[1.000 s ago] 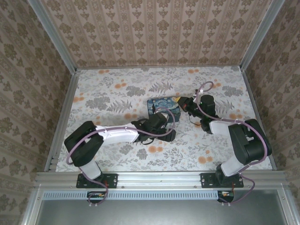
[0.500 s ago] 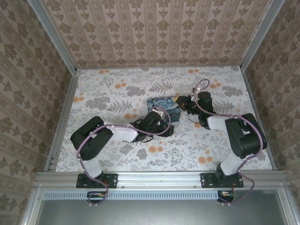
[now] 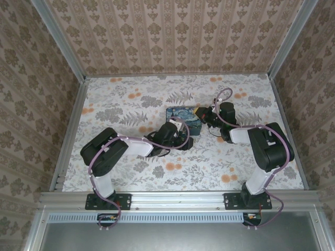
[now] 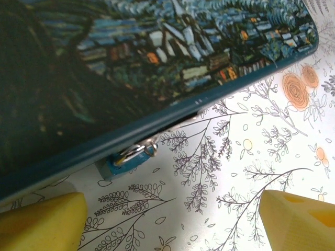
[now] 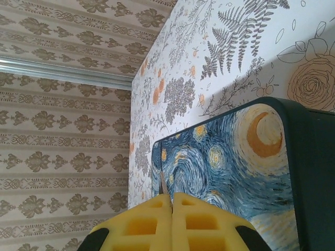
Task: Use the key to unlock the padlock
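Floral tabletop [image 3: 131,104]: padlock [image 4: 123,162] looks shut at painted box [image 4: 131,52] edge, left gripper [image 4: 170,219] spread facing it, right gripper [image 5: 172,203] pinching key [image 5: 164,184], insertion not yet done.

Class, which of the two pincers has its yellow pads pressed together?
The right pincer: its pads meet, nipping the thin key. The left pincer has its pads wide apart, with the padlock ahead of them.

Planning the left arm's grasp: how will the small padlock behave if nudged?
The padlock looks linked to the painted box by small metal rings, so it would probably swing, not slide free. It lies half under the box's edge, so a push may tuck it further beneath.
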Controlling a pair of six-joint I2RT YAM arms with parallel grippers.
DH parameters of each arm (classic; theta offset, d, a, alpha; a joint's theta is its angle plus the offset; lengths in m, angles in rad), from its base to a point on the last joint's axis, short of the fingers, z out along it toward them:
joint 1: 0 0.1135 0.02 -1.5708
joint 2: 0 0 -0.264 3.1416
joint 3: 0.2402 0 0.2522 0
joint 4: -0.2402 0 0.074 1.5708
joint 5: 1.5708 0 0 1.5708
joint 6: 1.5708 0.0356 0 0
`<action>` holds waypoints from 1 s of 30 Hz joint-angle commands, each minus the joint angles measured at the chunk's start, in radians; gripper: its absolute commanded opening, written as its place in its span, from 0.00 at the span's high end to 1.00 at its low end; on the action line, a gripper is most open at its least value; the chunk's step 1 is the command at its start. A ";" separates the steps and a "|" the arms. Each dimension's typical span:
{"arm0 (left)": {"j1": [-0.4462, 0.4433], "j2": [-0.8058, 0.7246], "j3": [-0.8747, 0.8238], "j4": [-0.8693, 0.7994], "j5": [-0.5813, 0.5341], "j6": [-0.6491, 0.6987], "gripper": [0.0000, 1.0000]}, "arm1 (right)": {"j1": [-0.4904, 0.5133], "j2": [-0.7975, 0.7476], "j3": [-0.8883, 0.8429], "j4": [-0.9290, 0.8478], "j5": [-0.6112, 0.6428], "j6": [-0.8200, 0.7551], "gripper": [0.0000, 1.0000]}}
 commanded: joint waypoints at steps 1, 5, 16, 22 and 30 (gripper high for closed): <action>-0.005 0.025 0.014 -0.008 -0.033 0.085 0.13 | 0.005 0.016 -0.008 0.049 -0.005 0.013 1.00; -0.009 0.042 0.021 -0.006 -0.064 0.121 0.14 | 0.004 0.014 -0.019 0.048 0.002 0.008 1.00; -0.015 0.120 0.081 0.048 -0.016 0.141 0.14 | 0.003 0.020 -0.031 0.028 0.010 -0.010 1.00; -0.007 0.134 0.086 0.105 0.024 0.111 0.14 | 0.002 0.030 -0.023 0.020 0.010 -0.013 1.00; 0.025 0.137 0.053 0.225 0.088 0.029 0.14 | 0.003 0.036 -0.031 0.023 0.014 -0.013 1.00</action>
